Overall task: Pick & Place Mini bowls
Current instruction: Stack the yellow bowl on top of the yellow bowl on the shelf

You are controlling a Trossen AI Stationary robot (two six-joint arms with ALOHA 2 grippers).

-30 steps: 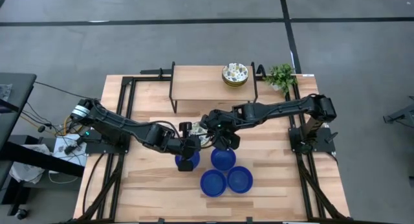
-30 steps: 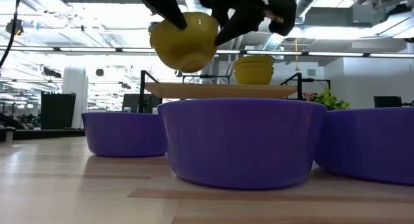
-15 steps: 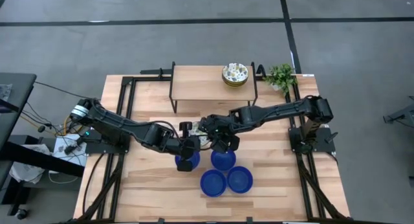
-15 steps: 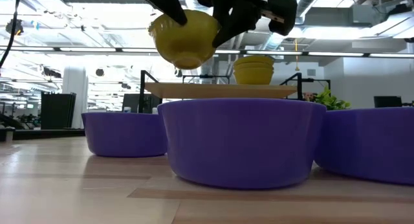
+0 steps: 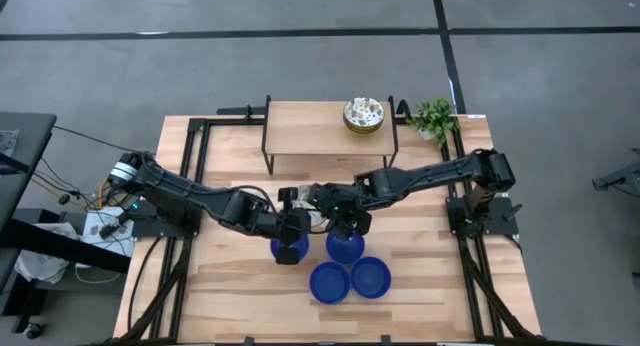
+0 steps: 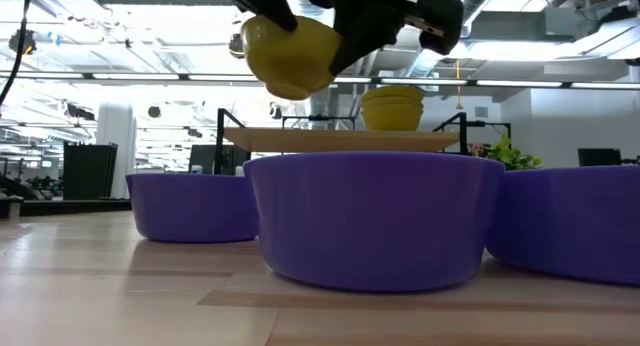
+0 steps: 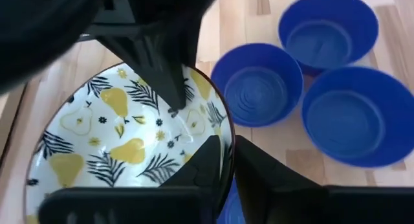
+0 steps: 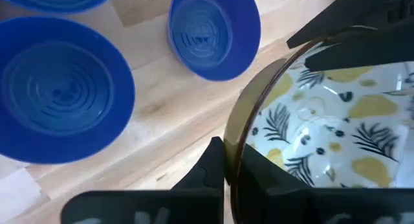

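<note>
Hanging above the table (image 5: 240,286), a pear-patterned mini bowl (image 6: 288,54) is pinched at the rim by both hands. The left hand (image 7: 223,160) and the right hand (image 8: 228,162) each clamp its edge. Four blue mini bowls (image 5: 347,248) sit clustered on the table below.

Four glossy cobalt-blue bowls (image 5: 348,269) crowd the middle front of the pale wooden table (image 5: 230,291), directly beneath both arms. A raised wooden shelf on black legs (image 5: 305,126) blocks the rear centre. The front left and front right corners lie open.
</note>
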